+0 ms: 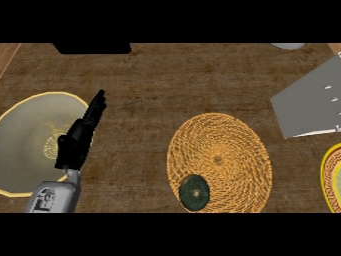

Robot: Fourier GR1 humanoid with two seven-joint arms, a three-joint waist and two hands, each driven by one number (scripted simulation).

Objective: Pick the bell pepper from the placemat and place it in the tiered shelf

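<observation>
The bell pepper (193, 192) sits at the near-left rim of the woven placemat (219, 161), to the right of the left hand (79, 137) and slightly nearer the robot; it shows as a round dark-green top with no long axis evident. The left hand, fingers straight and together and holding nothing, hangs over the right edge of a yellow-rimmed plate (25, 142). The right hand is out of view (so the left is the only one to judge from), and the tiered shelf (317, 102) stands well beyond the placemat, far to the hand's right.

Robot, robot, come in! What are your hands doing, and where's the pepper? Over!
Left hand open, fingers straight, over the yellow-rimmed plate. Right hand out of view. Bell pepper untouched on the woven placemat. Tiered shelf far right, counter between shows nothing in the way.
</observation>
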